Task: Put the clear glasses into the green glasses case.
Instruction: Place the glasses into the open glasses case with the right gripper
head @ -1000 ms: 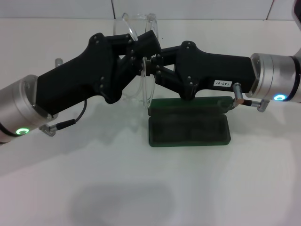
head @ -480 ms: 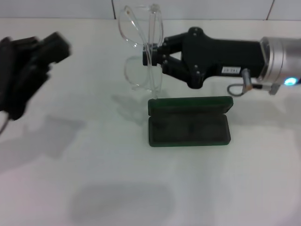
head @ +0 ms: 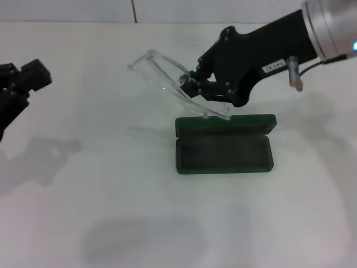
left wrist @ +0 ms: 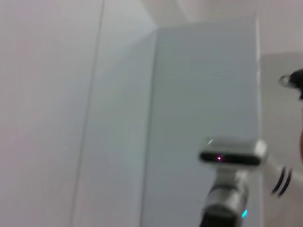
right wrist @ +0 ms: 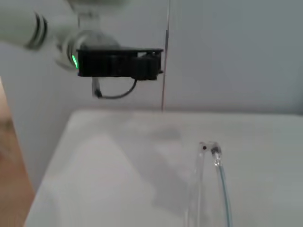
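Right tool (head: 192, 85) grips the clear glasses (head: 173, 84) by the frame, holding them tilted in the air just above the raised lid of the open green glasses case (head: 224, 146), which lies mid-bench (head: 111, 195). Left tool (head: 22, 84) hangs near the bench's left edge; its grip cannot be told.

Clear glasses (head: 179, 92) now tilted toward case (head: 224, 144)

The right arm reaches in from the upper right, its wrist angled downward toward the middle. The right gripper (head: 192, 84) has its fingers pinched closed on the clear glasses (head: 167, 78). The left gripper (head: 22, 84) sits far out at the left edge, raised.
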You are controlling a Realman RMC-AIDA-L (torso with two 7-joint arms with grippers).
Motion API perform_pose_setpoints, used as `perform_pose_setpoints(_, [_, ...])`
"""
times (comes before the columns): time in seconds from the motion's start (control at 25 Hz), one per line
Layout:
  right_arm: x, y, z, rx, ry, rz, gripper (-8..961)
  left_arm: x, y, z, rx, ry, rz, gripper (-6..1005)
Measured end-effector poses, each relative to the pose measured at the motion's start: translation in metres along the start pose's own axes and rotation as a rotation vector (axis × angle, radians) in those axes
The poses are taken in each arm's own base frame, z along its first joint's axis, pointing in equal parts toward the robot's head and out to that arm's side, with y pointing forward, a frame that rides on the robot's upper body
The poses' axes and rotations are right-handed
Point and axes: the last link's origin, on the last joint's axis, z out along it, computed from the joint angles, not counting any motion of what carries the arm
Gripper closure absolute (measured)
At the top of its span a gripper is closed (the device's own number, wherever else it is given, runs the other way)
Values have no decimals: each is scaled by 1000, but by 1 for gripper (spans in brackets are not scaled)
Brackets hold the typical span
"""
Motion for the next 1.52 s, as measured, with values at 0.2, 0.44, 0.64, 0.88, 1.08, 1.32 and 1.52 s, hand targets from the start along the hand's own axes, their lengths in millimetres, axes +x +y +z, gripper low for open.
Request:
perform_pose_setpoints(0.2, [-23, 10, 12, -59, 255, 49, 870, 9, 0, -12, 24, -61, 14, 952])
perform_pose_setpoints(0.44, [-9, 22, 47, -73, 534, 20, 870, 22, -2, -24, 50, -107, 45, 952])
perform_pose_setpoints(0.64, [5, 22, 68, -38, 659, -24, 870, 25, -4, -24, 46, -123, 42, 951])
perform_pose_setpoints(0.88, [12, 27, 94, 12, 740, -105, 870, 15, 0, -20, 43, -122, 22, 951])
perform_pose_setpoints(1.08, [20, 31, 105, 48, 786, -155, 870, 6, 4, -17, 41, -122, -4, 951])
perform_pose_setpoints(1.32, [27, 31, 112, 81, 811, -147, 870, -2, 8, -14, 38, -128, -32, 951])
perform_pose_setpoints(1.52, [31, 29, 114, 139, 833, -146, 870, -4, 9, -12, 38, -121, -33, 950])
